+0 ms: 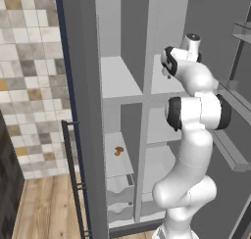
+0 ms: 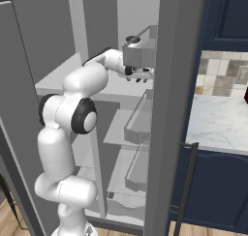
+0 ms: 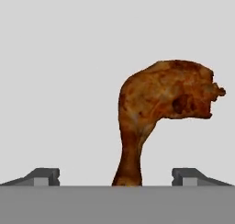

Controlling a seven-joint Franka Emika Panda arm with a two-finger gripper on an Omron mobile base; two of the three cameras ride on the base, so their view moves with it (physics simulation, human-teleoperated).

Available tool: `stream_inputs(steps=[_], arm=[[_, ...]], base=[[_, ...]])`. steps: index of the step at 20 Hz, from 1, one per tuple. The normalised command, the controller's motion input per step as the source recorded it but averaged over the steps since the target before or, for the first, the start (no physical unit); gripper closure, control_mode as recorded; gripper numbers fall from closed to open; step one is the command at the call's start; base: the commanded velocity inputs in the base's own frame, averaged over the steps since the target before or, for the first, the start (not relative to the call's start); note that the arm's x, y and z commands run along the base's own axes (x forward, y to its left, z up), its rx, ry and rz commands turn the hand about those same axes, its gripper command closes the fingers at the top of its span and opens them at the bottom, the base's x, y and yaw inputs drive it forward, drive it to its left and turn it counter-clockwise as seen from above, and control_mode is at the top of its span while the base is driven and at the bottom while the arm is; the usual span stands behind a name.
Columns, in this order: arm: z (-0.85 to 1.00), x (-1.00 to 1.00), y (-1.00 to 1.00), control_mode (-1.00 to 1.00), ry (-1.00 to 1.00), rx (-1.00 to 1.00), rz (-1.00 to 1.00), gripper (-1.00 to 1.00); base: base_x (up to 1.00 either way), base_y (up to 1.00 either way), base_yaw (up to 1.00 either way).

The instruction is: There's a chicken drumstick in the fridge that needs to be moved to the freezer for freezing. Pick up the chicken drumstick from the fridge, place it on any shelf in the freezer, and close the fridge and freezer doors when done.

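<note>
A: Which step is this?

B: The pick-up. The gripper (image 3: pixel 116 177) hangs over the chicken drumstick (image 3: pixel 160 108) on a white fridge (image 2: pixel 121 92) shelf, fingers (image 3: pixel 43 176) spread wide, holding nothing, the narrow bone end between them.

A: And next?

B: Likely closing on that slim shank. The meat is mottled reddish-brown and bulbous; an orange-tan lump (image 1: pixel 118 151) lies in the freezer (image 1: pixel 117 150).

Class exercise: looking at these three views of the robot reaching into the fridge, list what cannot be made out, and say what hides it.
- Chicken drumstick: in the hand view its thin end is cut off by the bottom band.
- End effector: in the right base view its fingers are too small to judge the gap, and the door edge crowds them.
- Small orange lump in the freezer: too small in the left base view to identify.
</note>
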Motion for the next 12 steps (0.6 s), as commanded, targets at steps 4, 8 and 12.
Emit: stream_inputs(steps=[4, 8, 12], arm=[[-0.1, 0.64, 0.0, -1.0, 0.13, 0.0, 0.0, -1.0], [-0.58, 0.46, 0.0, -1.0, 0.05, 0.0, 0.0, 1.0], [-1.0, 0.01, 0.0, -1.0, 0.15, 0.0, 0.0, 1.0]], base=[[0.0, 0.0, 0.0], [0.0, 0.0, 0.0], [0.0, 0.0, 0.0]])
